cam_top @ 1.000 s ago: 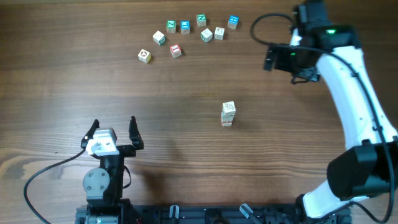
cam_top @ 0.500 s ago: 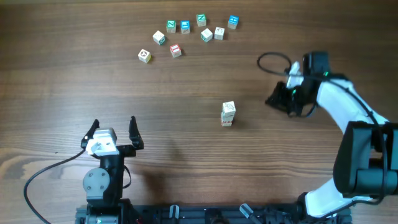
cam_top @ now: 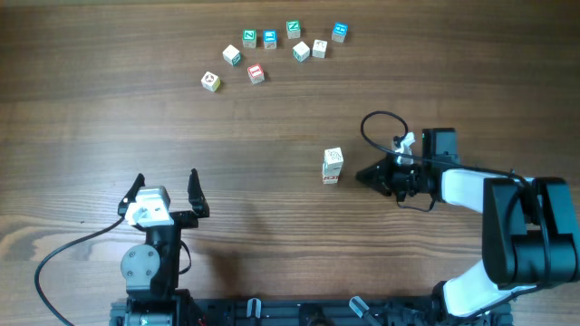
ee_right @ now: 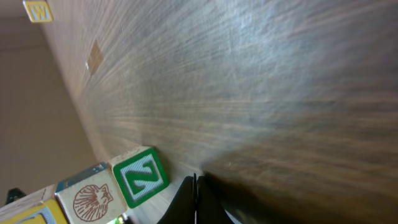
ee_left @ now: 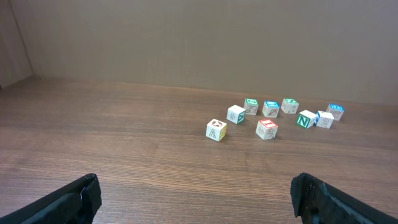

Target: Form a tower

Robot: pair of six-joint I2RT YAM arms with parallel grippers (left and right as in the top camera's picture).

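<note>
Pale wooden tower (cam_top: 333,166), standing upright. Right gripper (cam_top: 368,175): jaws clenched on nothing, aimed at tower, just beside it, not touching.

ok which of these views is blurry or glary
Right wrist view: tipped sideways, brown wooden table grain smeared with a pale sheen, though the narrow stack of pale wooden letter cubes at lower left is fairly sharp. Left wrist view: even light, loose coloured letter cubes crisp, its own dark fingers soft. Overhead view: flat light, no glare, stack small but clear.
</note>
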